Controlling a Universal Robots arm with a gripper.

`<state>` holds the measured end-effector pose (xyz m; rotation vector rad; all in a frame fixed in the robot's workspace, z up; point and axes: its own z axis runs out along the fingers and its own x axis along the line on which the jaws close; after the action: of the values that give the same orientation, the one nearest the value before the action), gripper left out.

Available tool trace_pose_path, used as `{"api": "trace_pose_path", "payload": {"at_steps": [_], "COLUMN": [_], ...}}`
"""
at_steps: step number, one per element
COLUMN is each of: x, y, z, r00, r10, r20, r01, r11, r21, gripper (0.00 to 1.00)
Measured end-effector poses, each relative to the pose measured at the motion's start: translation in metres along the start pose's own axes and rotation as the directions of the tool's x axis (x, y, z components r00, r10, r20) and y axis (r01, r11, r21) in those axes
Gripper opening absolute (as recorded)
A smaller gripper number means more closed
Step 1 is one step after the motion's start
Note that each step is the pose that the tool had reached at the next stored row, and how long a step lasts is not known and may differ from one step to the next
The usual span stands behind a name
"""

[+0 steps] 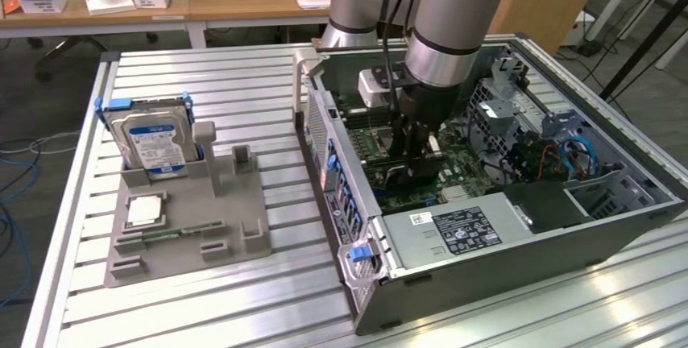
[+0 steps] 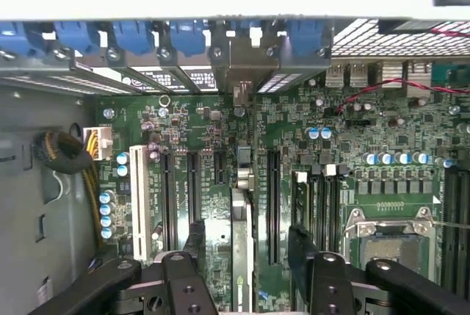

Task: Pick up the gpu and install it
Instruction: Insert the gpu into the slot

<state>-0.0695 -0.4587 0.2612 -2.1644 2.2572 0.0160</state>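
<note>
Standing edge-on in motherboard slot, gpu [image 2: 242, 234], thin, dark

Exterior view: high, angled down, set back, covering desk [image 1: 215, 82] and open computer case [image 1: 516, 227]. Wrist view: close, looking straight onto the motherboard [image 2: 220, 146] inside. Shared: case interior.

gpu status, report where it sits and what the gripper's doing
Gripper open, inside the computer case. Gpu standing edge-on in a motherboard slot between the fingers, not gripped. Nothing in the way.
</note>
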Motion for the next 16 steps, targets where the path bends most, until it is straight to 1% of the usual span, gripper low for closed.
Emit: {"api": "trace_pose_path", "payload": {"at_steps": [6,10,11,12,15,16], "x": [-0.0007,-0.0007,-0.0007,-0.0007,-0.0007,-0.0007], "y": [-0.0001,0.0,0.0,0.0,0.0,0.0], "z": [-0.0108,-0.011,-0.011,-0.011,-0.0111,-0.0111], "r00": [1.0,1.0,1.0,1.0,1.0,1.0], "r10": [0.0,0.0,0.0,0.0,0.0,0.0], "r20": [-0.0001,0.0001,0.0001,0.0,0.0,0.0], "r01": [0.0,0.0,0.0,0.0,0.0,0.0], "r11": [1.0,1.0,1.0,1.0,1.0,1.0], "r21": [-0.0001,0.0,0.0,0.0,0.0,0.0], "gripper": [0.57,0.55,0.49,0.49,0.31,0.31]}}
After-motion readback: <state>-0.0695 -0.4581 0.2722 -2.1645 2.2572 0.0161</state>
